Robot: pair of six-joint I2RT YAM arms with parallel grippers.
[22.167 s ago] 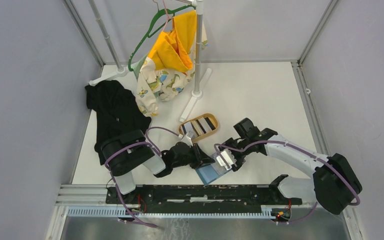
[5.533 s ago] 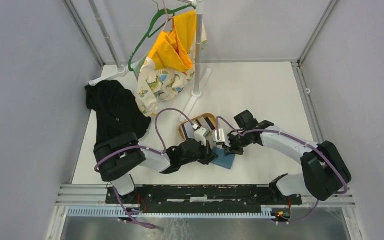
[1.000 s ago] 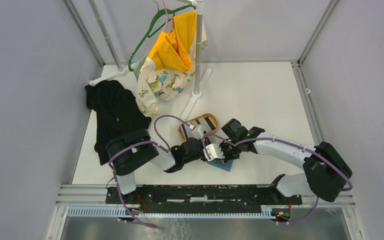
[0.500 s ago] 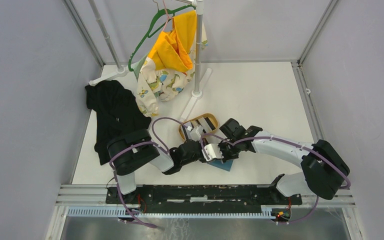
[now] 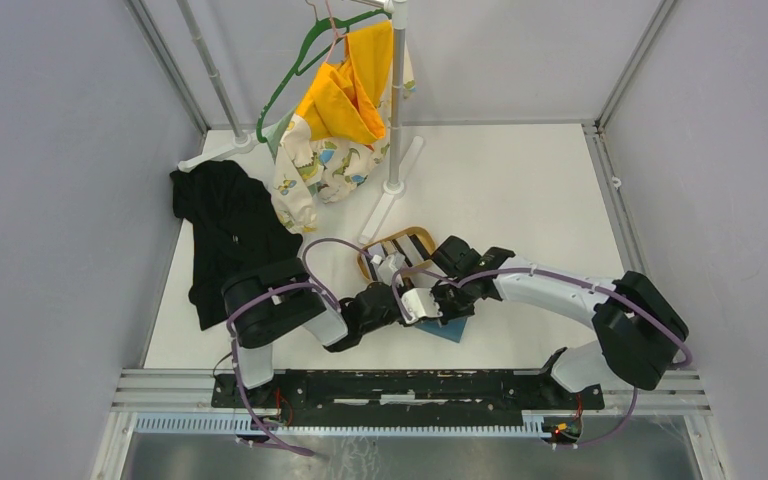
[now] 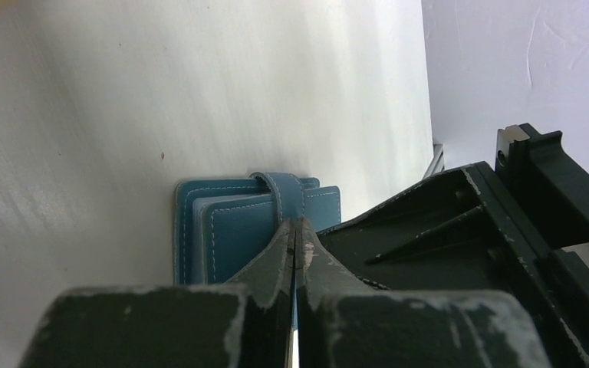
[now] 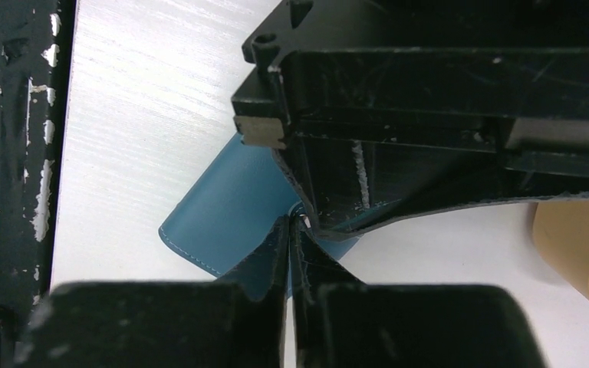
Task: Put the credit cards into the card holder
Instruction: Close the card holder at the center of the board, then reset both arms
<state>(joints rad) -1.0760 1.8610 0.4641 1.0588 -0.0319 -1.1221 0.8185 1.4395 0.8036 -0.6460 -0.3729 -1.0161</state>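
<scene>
The teal card holder (image 5: pixel 450 330) lies folded shut on the white table, just in front of the tan tray (image 5: pixel 428 236). The striped credit cards (image 5: pixel 401 249) lie in that tray, partly under the arms. My left gripper (image 5: pixel 422 308) is shut on the holder's snap tab (image 6: pixel 278 193); its tips (image 6: pixel 292 227) pinch the strap over the teal cover (image 6: pixel 234 238). My right gripper (image 5: pixel 438 305) faces it from the other side. Its jaws are all but together at the holder's edge (image 7: pixel 222 207), tips (image 7: pixel 290 224) against the left gripper's body (image 7: pixel 429 115).
A clothes rack with yellow and patterned garments (image 5: pixel 345 110) and a green hanger stands at the back; its base bar (image 5: pixel 388 205) reaches toward the tray. A black garment (image 5: pixel 230 225) lies at the left. The tray's rim (image 7: pixel 575 245) sits right of the right jaws.
The right arm has crept left, closer to the left gripper and the tray. The card holder stays on the table and the left gripper stays shut on its tab.
</scene>
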